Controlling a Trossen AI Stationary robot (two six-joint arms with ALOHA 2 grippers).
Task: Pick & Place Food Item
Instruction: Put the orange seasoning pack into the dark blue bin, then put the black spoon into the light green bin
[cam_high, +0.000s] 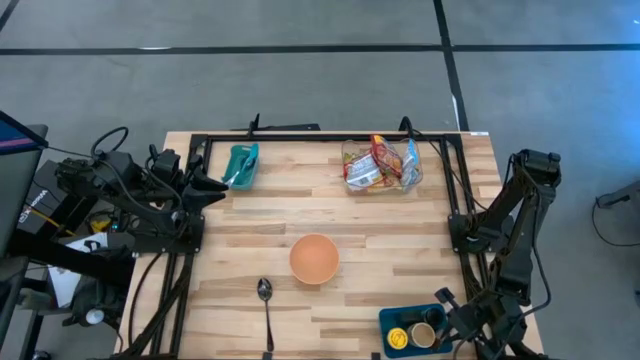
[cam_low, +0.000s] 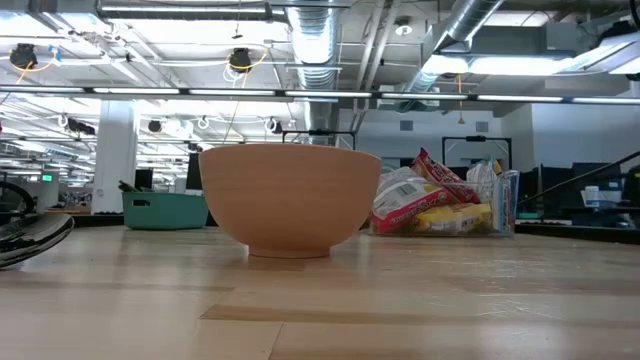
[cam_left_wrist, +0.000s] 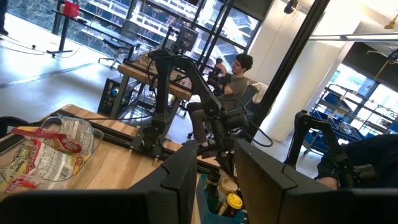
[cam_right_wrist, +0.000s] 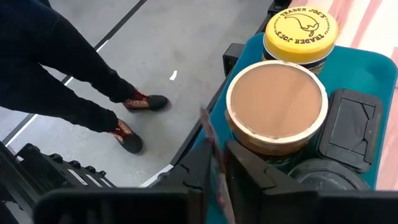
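Right gripper (cam_right_wrist: 217, 171) sits over the blue bin (cam_right_wrist: 367, 68), nearly closed, maybe pinching a thin wrapper beside the brown-lidded tub (cam_right_wrist: 277, 102); could easily slip. Left gripper (cam_left_wrist: 214, 177) narrow, idle.

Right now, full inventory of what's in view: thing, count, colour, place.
Bowl: 1, orange-tan, table centre.
Spoon: 1, metal, near edge, just left of the bowl.
Snack packets: a pile, red, yellow and white, in a clear container, far right.
Teal bin: 1, far left.
Blue tray: 1, near right corner.
Yellow-lidded jar: 1, in the tray.
Brown-topped tub: 1, beside the jar.
People: at least 2, one seated beyond the table, one standing close by it.
Left gripper: by the teal bin.
Right gripper: over the tray's edge, thin pinkish wrapper between its fingers.
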